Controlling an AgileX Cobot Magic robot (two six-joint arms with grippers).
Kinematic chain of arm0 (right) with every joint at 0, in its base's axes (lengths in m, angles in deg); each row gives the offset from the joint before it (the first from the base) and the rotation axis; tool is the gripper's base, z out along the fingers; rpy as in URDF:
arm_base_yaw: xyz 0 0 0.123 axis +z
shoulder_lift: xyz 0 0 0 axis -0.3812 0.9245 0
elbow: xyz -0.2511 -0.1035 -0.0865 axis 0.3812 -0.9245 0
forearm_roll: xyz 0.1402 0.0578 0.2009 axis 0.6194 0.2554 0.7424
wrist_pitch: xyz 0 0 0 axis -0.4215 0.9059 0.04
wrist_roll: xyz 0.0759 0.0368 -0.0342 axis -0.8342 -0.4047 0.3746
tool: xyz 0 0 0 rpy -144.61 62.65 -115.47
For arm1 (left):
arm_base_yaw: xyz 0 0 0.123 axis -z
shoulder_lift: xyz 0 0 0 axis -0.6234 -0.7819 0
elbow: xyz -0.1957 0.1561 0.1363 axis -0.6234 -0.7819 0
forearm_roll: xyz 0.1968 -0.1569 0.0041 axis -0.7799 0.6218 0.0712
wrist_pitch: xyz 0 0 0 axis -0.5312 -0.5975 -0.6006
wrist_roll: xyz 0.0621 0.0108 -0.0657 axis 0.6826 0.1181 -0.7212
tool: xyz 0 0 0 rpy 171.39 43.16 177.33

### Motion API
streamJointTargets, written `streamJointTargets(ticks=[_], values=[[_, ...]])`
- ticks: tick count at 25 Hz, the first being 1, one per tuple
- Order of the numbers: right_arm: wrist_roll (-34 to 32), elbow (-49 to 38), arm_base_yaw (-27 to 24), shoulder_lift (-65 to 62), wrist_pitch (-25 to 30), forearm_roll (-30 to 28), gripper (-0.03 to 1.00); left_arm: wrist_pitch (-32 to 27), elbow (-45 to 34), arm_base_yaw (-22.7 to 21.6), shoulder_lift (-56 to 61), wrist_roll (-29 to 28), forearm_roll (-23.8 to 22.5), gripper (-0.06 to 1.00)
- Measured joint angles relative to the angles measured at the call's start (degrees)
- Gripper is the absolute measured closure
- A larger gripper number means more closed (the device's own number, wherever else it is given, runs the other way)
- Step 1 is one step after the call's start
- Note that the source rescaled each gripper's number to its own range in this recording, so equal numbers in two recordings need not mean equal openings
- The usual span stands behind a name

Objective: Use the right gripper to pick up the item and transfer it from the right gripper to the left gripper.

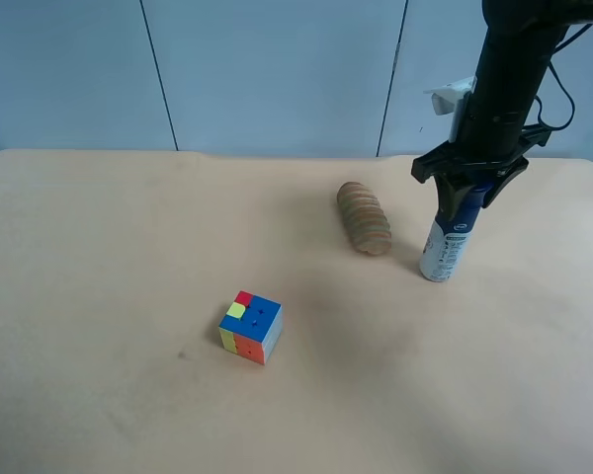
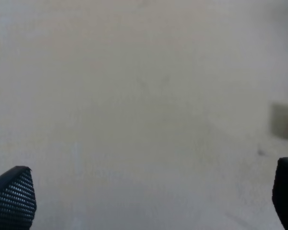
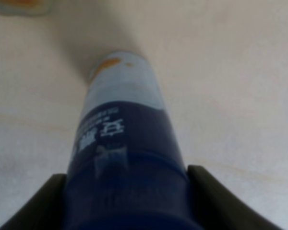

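The right pincer (image 1: pixel 471 186) is clamped on the dark upper body of the item (image 1: pixel 443 252), a finger on each side. The white lower part hangs below the pincer, leaning, its base apparently touching the bench (image 1: pixel 99 276).

The grip sits high on a smooth round body, so the bottle may swivel or slide down between the fingers on lifting. A sideways move before it clears the bench could drag the base into the ribbed wooden piece (image 1: pixel 364 217) just beside it.

The left pincer (image 2: pixel 149 191) is spread wide and empty, well apart. At handover, only the white part below offers it room; releasing early would drop the bottle.
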Motion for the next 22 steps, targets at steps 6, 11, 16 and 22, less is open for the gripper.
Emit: streamJointTargets(ticks=[6,11,16,22], values=[[0.0,0.23,0.0,0.0,0.24,0.12,0.97,0.0,0.0,0.0,0.0,0.0,0.0,-0.06],[0.0,4.26,0.0,-0.32,1.42,2.96,0.97,0.0,0.0,0.0,0.0,0.0,-0.11,-0.06],[0.0,6.81,0.13,-3.91,1.3,8.05,0.97,0.0,0.0,0.0,0.0,0.0,-0.11,-0.06],[0.0,6.97,3.29,-8.87,1.68,9.9,0.97,0.0,0.0,0.0,0.0,0.0,-0.11,-0.06]])
